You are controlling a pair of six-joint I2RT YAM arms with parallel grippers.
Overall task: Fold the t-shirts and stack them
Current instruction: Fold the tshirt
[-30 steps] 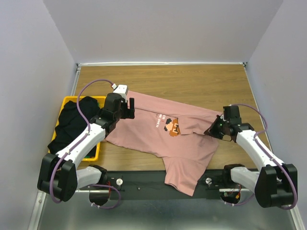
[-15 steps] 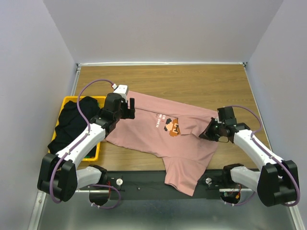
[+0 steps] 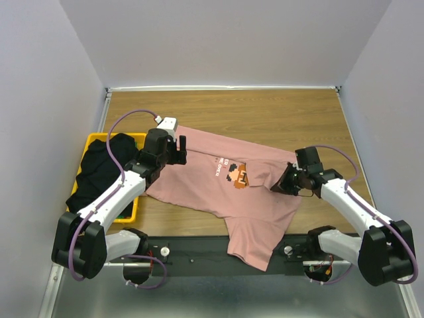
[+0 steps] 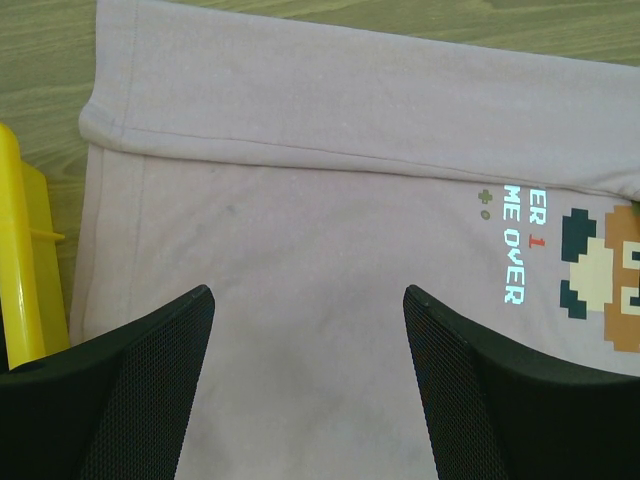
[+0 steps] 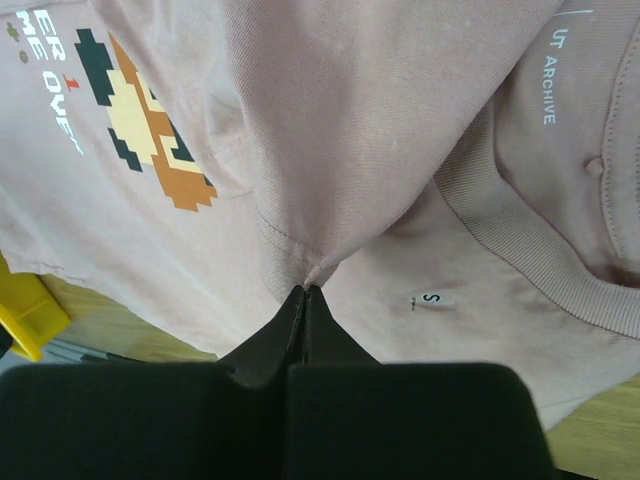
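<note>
A dusty-pink t-shirt [image 3: 218,189] with a pixel-art face [image 3: 236,175] lies spread across the table, one sleeve hanging over the near edge. My left gripper [image 3: 180,150] hovers open over its left part; in the left wrist view the open gripper [image 4: 307,292] has only flat pink t-shirt [image 4: 300,190] between its fingers. My right gripper [image 3: 275,187] is shut on a pinched fold of the pink t-shirt [image 5: 370,120] near the collar, the closed gripper [image 5: 305,290] lifting the cloth into a ridge. A black t-shirt [image 3: 99,173] lies bunched in the yellow basket [image 3: 130,213].
The yellow basket [image 4: 20,270] stands at the table's left edge, close beside the pink shirt's hem. Bare wood table [image 3: 265,119] stretches behind the shirt to the back wall. A dark rail [image 3: 192,248] runs along the near edge between the arm bases.
My right gripper has moved left and slightly nearer, dragging the pinched pink cloth over the shirt. The left arm has not moved.
</note>
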